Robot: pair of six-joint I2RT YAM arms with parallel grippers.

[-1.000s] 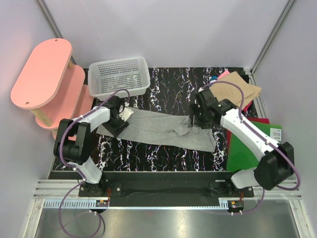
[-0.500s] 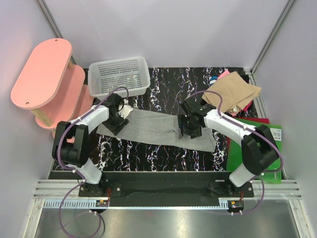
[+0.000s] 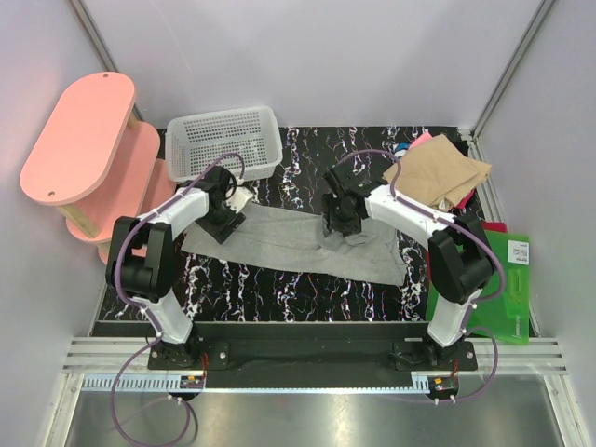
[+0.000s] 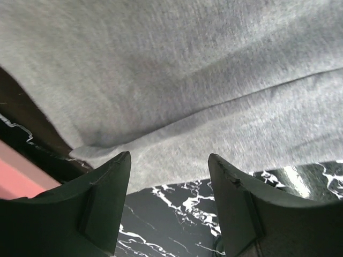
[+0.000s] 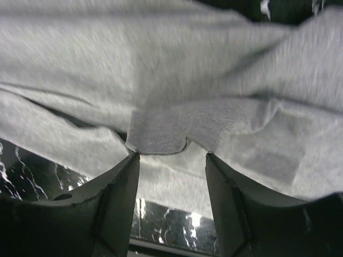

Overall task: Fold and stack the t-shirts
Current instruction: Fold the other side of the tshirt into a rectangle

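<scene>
Grey t-shirt lies flat, long and rumpled, across middle of black marbled table, between both arms. Tan t-shirt lies folded at far right corner, pink cloth and blue cloth peeking from its far edge. Left gripper low at grey shirt's left end, fingers spread, hem just ahead of tips, nothing pinched. Right gripper over shirt's right part, fingers spread around small folded flap, not clamped. White mesh basket just beyond shirt's left end. Green board at right edge. Pink shelf left of table.
</scene>
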